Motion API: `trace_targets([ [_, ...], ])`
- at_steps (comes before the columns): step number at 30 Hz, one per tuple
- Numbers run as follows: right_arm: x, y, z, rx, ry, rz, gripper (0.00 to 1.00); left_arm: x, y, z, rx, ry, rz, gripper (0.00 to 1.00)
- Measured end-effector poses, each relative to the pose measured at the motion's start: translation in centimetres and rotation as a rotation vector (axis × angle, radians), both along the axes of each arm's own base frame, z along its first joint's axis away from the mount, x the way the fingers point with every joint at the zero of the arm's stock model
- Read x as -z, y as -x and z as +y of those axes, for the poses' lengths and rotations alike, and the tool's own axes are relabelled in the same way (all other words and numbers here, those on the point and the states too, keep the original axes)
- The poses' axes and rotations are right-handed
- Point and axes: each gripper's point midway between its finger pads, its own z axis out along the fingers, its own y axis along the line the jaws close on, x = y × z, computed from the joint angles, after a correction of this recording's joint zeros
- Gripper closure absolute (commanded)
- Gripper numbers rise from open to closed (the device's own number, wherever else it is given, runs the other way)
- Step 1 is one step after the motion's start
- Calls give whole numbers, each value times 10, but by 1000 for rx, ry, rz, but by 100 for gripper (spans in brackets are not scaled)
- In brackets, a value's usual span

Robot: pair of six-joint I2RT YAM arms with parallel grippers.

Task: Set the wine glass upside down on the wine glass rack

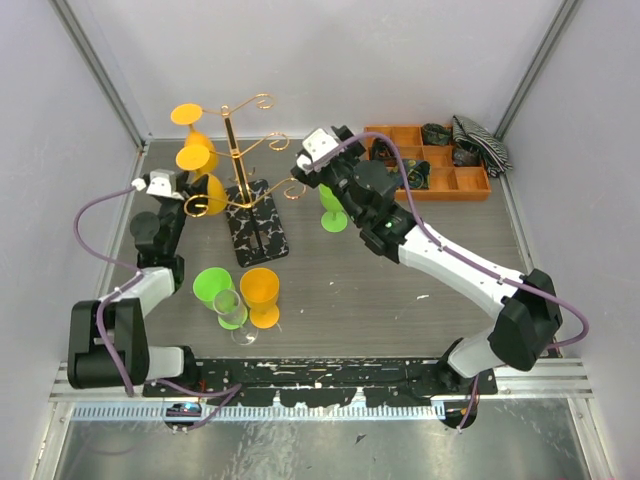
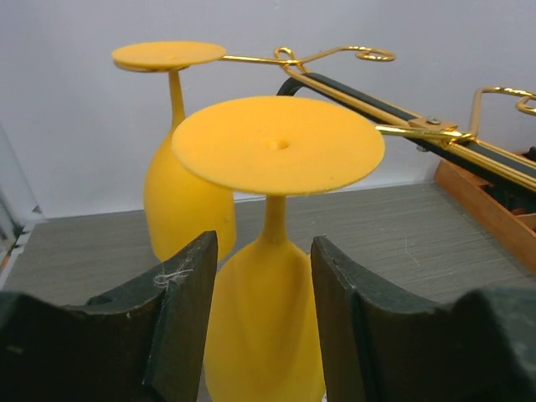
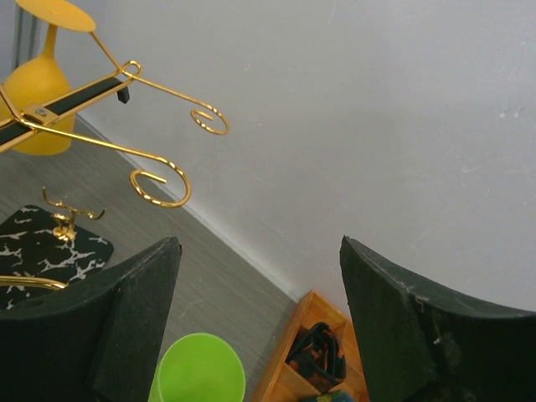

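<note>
The gold wire wine glass rack (image 1: 234,140) stands on its black marbled base (image 1: 262,232) at the back middle. An inverted yellow wine glass (image 1: 197,155) hangs on its left arms. My left gripper (image 1: 188,195) is opening around another inverted yellow wine glass (image 2: 264,327). Its fingers are around the bowl, with the foot (image 2: 278,144) at the tip of a rack arm (image 2: 419,131). My right gripper (image 1: 305,165) is open and empty to the right of the rack, above a green glass (image 3: 201,368). The rack's scroll ends (image 3: 159,180) are to its left.
A green glass (image 1: 212,285), a clear glass (image 1: 232,310) and an orange glass (image 1: 261,292) stand together in front of the rack. Another green glass (image 1: 332,212) stands under my right arm. A wooden tray (image 1: 470,182) with dark items sits at the back right.
</note>
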Motion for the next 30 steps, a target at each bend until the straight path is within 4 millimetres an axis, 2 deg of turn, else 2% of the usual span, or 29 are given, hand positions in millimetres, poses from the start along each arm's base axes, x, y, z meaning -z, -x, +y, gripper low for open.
trace_targets([
  [4, -3, -19, -7, 43, -55, 76, 18, 3, 14, 12, -74, 1, 40, 36],
  [6, -4, -34, -20, 80, -100, 118, 18, 1, 21, 21, -127, 3, 51, 35],
  [10, 8, -58, -61, 162, -197, 215, 18, -2, 35, 33, -191, -11, 72, 33],
  [13, 23, -68, -85, 218, -246, 292, 17, -3, 45, 43, -251, -22, 94, 30],
  [15, 33, -71, -94, 240, -265, 336, 15, -3, 52, 52, -301, -29, 110, 29],
  [20, 53, -69, -92, 229, -297, 460, 15, -2, 66, 79, -455, -35, 181, 29],
  [23, 65, -69, -87, 209, -317, 533, 16, -11, 70, 90, -523, -32, 203, 30],
  [26, 79, -67, -82, 185, -335, 607, 16, -32, 74, 100, -578, -21, 201, 31],
  [30, 90, -61, -76, 158, -350, 672, 16, -71, 77, 105, -609, 7, 163, 31],
])
